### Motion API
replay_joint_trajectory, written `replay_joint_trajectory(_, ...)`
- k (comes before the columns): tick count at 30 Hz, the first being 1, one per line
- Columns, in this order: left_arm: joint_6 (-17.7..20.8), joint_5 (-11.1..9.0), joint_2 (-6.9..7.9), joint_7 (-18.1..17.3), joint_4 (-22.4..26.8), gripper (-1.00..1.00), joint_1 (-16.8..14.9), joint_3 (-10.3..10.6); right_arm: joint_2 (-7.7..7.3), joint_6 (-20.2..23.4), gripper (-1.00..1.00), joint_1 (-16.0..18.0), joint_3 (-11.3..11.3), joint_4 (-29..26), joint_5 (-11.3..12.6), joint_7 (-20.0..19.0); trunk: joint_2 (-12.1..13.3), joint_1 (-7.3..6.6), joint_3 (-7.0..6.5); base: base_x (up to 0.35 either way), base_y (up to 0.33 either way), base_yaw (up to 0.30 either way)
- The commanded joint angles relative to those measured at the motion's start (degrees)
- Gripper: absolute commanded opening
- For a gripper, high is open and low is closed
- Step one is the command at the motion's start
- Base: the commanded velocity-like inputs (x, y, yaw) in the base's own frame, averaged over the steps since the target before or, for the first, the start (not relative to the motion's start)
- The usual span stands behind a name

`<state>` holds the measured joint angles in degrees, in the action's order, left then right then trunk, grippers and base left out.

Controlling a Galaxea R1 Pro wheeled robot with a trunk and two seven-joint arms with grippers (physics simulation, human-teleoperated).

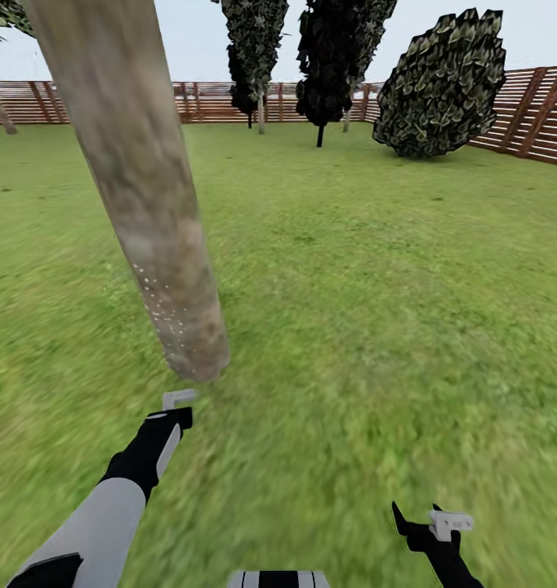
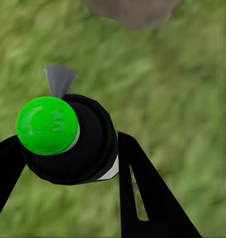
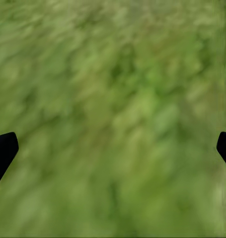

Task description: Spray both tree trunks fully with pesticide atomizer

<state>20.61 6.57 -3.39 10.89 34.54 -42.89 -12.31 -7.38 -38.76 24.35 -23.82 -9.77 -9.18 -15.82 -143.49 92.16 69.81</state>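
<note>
We were in the spraying step. Our left gripper (image 2: 68,158) had its fingers (image 2: 142,183) clenched on the atomizer (image 2: 68,139) — a black body with a bright green cap and a grey nozzle — and held it low, just beside the foot of the trunk (image 1: 148,220), nozzle toward it. In the head view the left gripper (image 1: 174,408) sat close under the trunk's base, and pale specks dotted the lower bark, which we took for spray already landed. Higher up the bark looked bare.

Our right gripper (image 1: 442,523) hung over the lawn (image 1: 376,310) with its fingers (image 3: 3,151) released, holding nothing.

The next move, as we judged it, called for raising the nozzle up the trunk and working around it — the second tree we couldn't yet pick out.
</note>
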Motion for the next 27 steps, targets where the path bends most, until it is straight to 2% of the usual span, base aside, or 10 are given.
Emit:
replay_joint_trajectory(1, -0.02, 0.03, 0.01, 0.01, 0.00, -1.00, 0.00, -0.04, 0.00, 0.00, 1.00, 0.00, 0.00, 0.01, -0.02, 0.00, 0.00, 0.00, 0.00, 0.115, -0.275, 0.070)
replay_joint_trajectory(18, 0.05, 0.20, 0.33, 0.10, 0.00, -1.00, 0.00, -0.10, 0.00, 0.00, 1.00, 0.00, 0.00, 0.02, -0.05, 0.00, 0.00, 0.00, 0.00, 0.117, -0.275, 0.259)
replay_joint_trajectory(27, 0.02, 0.20, 0.23, 0.09, 0.00, -1.00, 0.00, -0.08, 0.00, 0.00, 1.00, 0.00, 0.00, 0.02, -0.05, 0.00, 0.00, 0.00, 0.00, 0.118, -0.275, 0.098)
